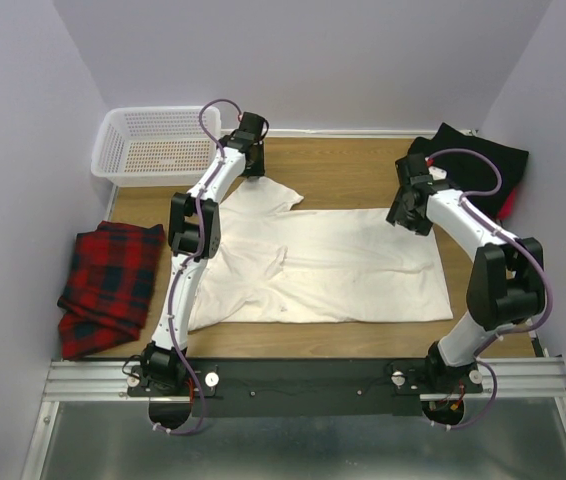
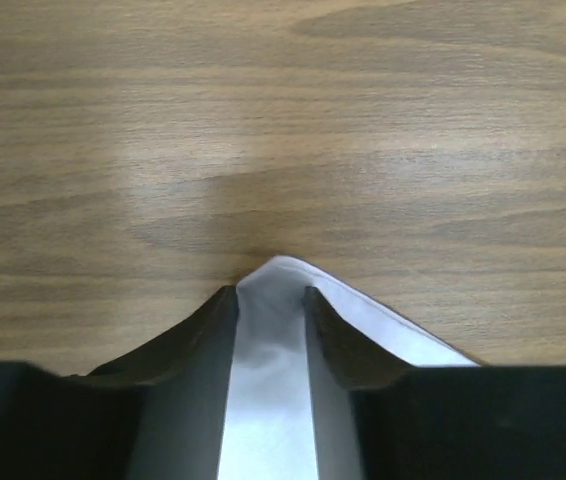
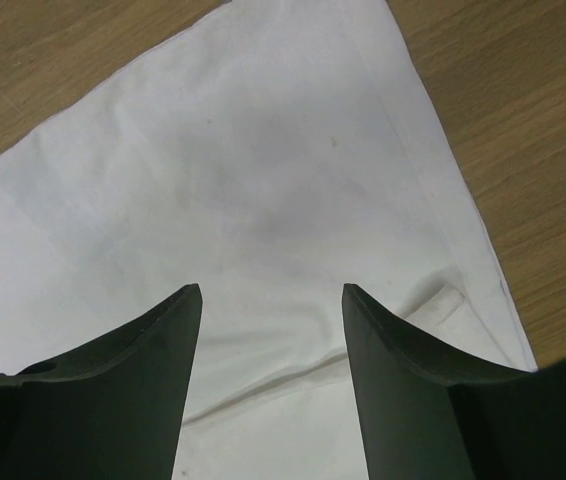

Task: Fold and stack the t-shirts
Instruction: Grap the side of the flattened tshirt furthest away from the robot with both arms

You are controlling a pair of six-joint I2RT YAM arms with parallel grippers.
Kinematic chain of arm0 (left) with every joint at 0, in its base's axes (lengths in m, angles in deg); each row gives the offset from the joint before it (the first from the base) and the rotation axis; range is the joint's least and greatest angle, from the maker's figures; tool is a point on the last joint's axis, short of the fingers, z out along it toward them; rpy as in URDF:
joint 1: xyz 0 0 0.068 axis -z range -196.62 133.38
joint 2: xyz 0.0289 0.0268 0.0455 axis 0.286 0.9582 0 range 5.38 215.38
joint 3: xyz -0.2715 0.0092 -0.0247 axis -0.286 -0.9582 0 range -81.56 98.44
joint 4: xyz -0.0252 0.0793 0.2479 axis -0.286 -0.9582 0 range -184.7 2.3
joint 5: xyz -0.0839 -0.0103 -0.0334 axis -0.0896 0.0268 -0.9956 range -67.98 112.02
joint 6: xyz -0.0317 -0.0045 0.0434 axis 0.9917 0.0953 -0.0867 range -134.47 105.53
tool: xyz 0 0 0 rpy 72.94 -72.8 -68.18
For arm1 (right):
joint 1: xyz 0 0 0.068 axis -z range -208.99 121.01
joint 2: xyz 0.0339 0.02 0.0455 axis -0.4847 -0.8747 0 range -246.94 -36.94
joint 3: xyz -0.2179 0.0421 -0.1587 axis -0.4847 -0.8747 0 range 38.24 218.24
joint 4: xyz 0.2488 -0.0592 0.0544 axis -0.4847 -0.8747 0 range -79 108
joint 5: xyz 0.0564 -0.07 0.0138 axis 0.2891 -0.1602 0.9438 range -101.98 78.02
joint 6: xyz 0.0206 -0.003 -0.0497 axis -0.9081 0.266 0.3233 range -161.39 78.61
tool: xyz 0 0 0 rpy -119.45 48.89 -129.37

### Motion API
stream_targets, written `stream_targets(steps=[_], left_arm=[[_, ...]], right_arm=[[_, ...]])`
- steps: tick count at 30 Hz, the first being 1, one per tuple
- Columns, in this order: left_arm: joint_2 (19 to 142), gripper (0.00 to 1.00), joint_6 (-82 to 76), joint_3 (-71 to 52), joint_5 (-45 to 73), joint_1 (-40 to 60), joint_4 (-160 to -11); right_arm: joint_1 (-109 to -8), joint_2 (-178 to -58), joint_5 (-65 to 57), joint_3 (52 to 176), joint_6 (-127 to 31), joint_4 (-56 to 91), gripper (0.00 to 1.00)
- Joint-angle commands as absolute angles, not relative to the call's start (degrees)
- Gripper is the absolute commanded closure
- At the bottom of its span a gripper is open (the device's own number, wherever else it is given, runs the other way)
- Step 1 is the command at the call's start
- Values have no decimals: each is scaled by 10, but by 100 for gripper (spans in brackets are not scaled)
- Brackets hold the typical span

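Cream-white short-sleeved t-shirt (image 1: 353, 265) of soft cloth lies flat across the middle of the brown wooden table (image 1: 353, 165), its body running to the right and its sleeves rumpled on the left. The left gripper (image 2: 268, 292) is closing on a pointed corner of that cloth at the shirt's far left edge, near the white plastic mesh basket (image 1: 153, 145). The fabric tip peeps just past the fingertips, with bare wood beyond. The right gripper (image 3: 271, 288) hangs over the shirt's far right corner with jaws apart, holding nothing, the hem just below it. The step in hand looks like folding the left part over. It would go best if the pinched corner is lifted only enough to clear the layer beneath, carried straight across so the edges line up, and let go once flat. The right gripper could pin its corner so the body does not drag. A red-and-black checked folded shirt (image 1: 108, 285) sits at the left edge, a black t-shirt (image 1: 473, 160) at the far right.
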State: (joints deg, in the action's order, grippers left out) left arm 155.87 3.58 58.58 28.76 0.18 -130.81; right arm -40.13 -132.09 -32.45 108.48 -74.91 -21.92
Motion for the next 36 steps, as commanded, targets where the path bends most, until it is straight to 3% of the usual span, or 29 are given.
stream_targets(steps=[1,4,15,22,36], left_arm=[[1582,81,32,588,311,9,-1353],[1581,100,35,585,322,8,-1360],[1522,100,41,575,345,-18,-1348],[1462,100,37,563,347,-33,-1340],[1442,100,20,551,333,-37,-1337]], right_arm=[[-398,-1334,-322,1107,-747,-213,33],[-398,-1337,-325,1112,-747,-213,33],[-390,-1406,-402,1183,-723,-215,32],[-338,-1473,-387,1235,-711,-216,32],[-328,-1578,-368,1341,-714,-196,32]])
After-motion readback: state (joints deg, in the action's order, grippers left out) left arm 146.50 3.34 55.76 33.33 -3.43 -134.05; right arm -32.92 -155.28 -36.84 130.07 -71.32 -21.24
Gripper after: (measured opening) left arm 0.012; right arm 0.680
